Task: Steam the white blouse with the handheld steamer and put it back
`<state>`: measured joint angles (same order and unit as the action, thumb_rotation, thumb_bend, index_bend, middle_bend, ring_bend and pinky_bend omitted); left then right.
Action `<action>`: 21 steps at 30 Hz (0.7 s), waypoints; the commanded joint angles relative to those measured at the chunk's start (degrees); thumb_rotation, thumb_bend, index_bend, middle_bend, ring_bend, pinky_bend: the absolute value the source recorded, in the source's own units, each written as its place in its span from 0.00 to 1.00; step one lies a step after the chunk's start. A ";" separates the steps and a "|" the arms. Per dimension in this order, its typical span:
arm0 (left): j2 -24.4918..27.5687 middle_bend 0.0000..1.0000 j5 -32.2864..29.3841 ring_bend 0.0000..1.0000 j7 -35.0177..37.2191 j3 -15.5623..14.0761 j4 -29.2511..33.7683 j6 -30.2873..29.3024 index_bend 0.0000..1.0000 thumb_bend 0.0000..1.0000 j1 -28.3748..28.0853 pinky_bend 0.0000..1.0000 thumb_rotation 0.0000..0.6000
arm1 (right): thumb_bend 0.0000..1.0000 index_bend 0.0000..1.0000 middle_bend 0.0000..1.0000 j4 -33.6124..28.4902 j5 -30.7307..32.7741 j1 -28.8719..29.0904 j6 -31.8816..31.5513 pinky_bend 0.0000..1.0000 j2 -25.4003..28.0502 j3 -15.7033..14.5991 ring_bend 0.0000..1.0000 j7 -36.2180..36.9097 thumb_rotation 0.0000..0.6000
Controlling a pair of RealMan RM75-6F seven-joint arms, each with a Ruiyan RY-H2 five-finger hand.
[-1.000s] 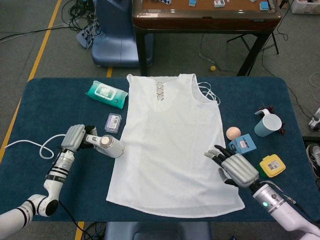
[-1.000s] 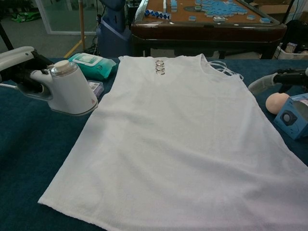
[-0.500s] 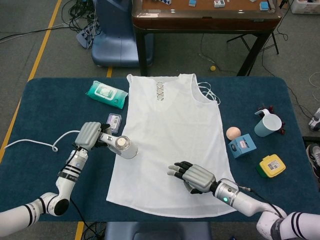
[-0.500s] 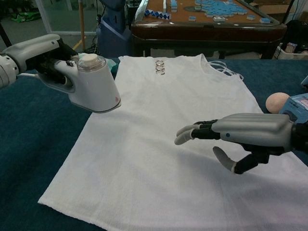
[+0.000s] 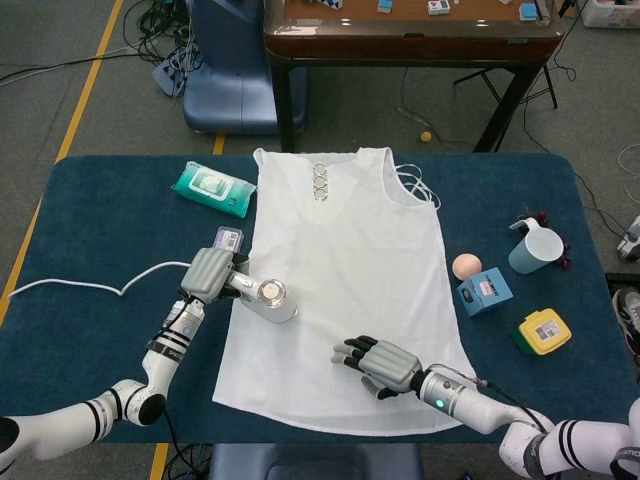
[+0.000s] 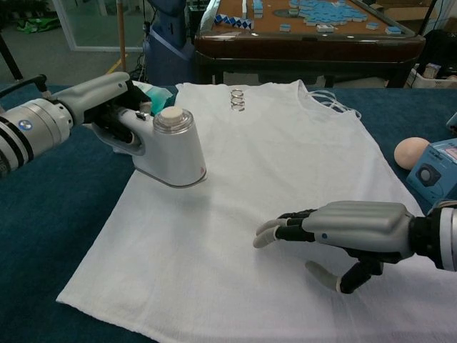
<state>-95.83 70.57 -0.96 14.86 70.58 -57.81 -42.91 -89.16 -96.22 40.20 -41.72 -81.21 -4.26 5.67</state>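
The white blouse (image 5: 340, 280) lay flat on the blue table (image 5: 90, 240), neckline toward the far edge, with a row of metal rings (image 5: 320, 181) at the collar. The left hand (image 5: 208, 272) gripped the handle of the handheld steamer (image 5: 268, 297), whose white body sat over the blouse's left edge, about midway along its length; in the chest view the steamer (image 6: 171, 150) appeared low against the fabric, though contact could not be told for certain. A white cord (image 5: 80, 288) trailed left from it across the table.

The right hand (image 5: 380, 362) held nothing, its fingers stretched out and spread apart, palm down over the near part of the blouse; the chest view showed the hand (image 6: 350, 229) just above the cloth.

To the left of the blouse lay a green pack of wipes (image 5: 213, 188) and a small clear plastic box. To the right stood a pale blue mug (image 5: 535, 249), a peach ball (image 5: 466, 266), a blue box (image 5: 485, 290) and a yellow box (image 5: 544, 331).
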 commanded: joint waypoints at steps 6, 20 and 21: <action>-4.95 0.74 1.87 0.63 0.75 -1.04 -6.82 0.42 0.90 0.22 -1.97 0.63 1.00 | 0.70 0.00 0.06 0.41 0.57 0.45 0.16 0.07 -0.55 -1.43 0.00 -0.87 1.00; -10.20 0.74 5.21 0.62 2.19 -2.91 -17.38 -0.05 0.90 0.22 -3.43 0.63 1.00 | 0.70 0.00 0.07 -0.94 1.15 0.57 -0.99 0.07 -0.11 -3.16 0.00 -2.43 1.00; -10.51 0.74 5.59 0.62 2.07 -3.12 -18.40 -0.22 0.90 0.22 -3.53 0.63 1.00 | 0.70 0.00 0.07 -1.02 1.18 0.58 -1.04 0.07 -0.06 -3.24 0.00 -2.46 1.00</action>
<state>-105.62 75.52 1.05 12.13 53.57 -57.75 -46.22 -90.16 -95.05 40.77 -42.74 -81.29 -7.47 3.23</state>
